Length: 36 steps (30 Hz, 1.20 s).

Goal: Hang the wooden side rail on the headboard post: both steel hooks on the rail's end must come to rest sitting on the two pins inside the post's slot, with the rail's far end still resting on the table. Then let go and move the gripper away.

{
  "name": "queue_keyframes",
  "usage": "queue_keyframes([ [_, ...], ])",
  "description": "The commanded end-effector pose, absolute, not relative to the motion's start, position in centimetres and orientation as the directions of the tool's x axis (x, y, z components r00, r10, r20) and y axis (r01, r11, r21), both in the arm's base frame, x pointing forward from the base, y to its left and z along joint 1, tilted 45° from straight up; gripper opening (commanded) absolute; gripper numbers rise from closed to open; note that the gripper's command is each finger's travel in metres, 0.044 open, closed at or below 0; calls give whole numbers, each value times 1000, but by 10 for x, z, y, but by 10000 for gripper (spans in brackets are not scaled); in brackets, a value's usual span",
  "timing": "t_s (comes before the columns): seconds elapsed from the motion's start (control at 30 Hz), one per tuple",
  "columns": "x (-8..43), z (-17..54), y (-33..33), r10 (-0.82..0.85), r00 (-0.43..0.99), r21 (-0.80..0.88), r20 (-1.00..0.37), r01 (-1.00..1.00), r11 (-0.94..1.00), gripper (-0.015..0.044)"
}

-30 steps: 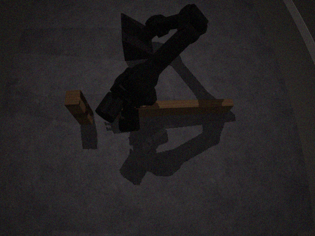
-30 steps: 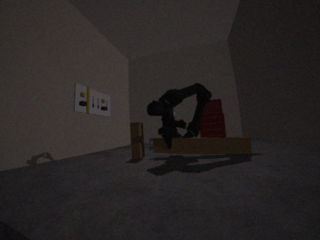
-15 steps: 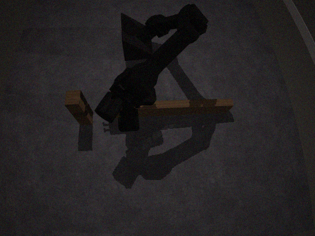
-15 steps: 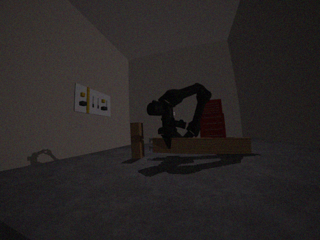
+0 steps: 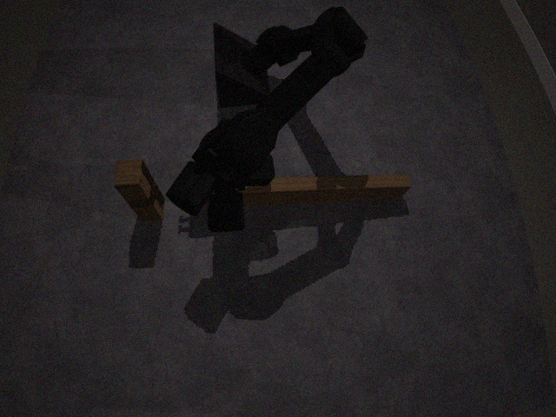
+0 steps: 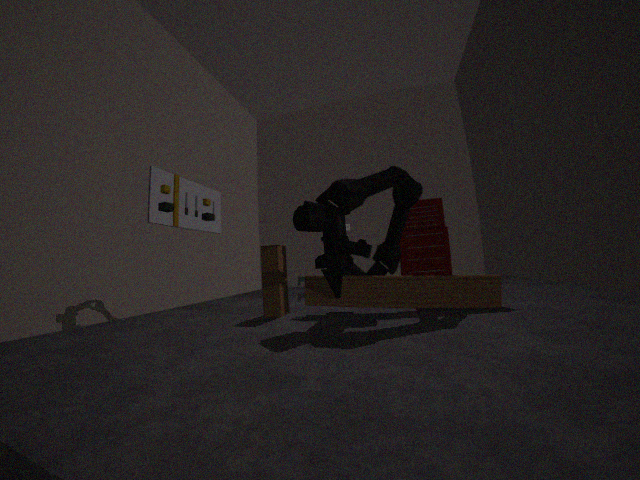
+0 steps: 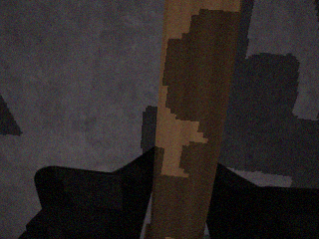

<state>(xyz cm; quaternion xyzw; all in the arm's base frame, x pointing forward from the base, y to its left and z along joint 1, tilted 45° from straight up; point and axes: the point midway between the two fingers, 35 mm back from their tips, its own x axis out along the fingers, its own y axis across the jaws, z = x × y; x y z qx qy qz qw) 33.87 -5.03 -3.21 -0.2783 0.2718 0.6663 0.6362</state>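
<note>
— Item one, the hand?
— Black parallel-jaw gripper (image 5: 226,215) (image 6: 337,289) (image 7: 175,153), pinching the long wooden side rail (image 5: 325,190) (image 6: 413,291) (image 7: 191,100) near its hooked end.
— Item two?
— Upright rectangular wooden headboard post (image 5: 140,190) (image 6: 273,281), apart from the hand, beyond the rail's hooks (image 6: 300,281).
</note>
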Motion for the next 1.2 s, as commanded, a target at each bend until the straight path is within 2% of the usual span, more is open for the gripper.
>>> queue_keyframes([
  [0.0, 338, -33, -55, 692, -30, 3, -721, -999, -40, 0],
  [1.17, 340, -33, -58, 692, -29, 3, -722, -999, -40, 0],
])
